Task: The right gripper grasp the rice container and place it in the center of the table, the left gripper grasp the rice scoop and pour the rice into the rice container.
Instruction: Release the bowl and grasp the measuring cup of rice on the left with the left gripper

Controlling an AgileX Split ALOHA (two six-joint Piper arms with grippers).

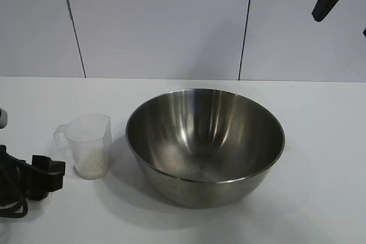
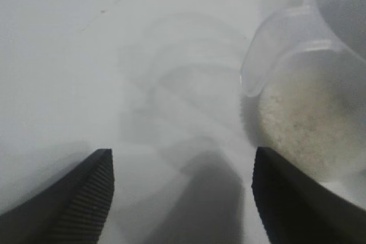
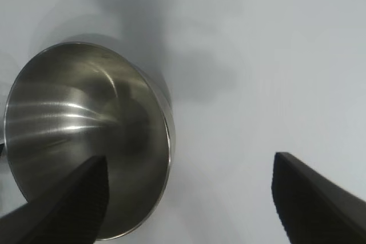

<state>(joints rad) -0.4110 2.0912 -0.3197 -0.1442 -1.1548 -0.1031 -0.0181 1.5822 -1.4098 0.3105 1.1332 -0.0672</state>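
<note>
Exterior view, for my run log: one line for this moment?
shiny steel bowl: mid-table, empty | clear plastic cup: rice inside, untouched | left hand: open beside cup | right hand: open, raised

Rice container (image 1: pixel 205 144) mid-table (image 1: pixel 320 141), rice scoop (image 1: pixel 89 146) just left, rice (image 1: pixel 91 165) inside scoop

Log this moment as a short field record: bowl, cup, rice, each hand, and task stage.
rice container: steel bowl, upright on the table, empty
rice scoop: clear cup, upright beside the bowl, apart from it
rice: in the bottom of the cup
left hand: open, low beside the cup, holding nothing
right hand: open, raised above the bowl's side
stage: bowl placed; cup not yet grasped
</note>
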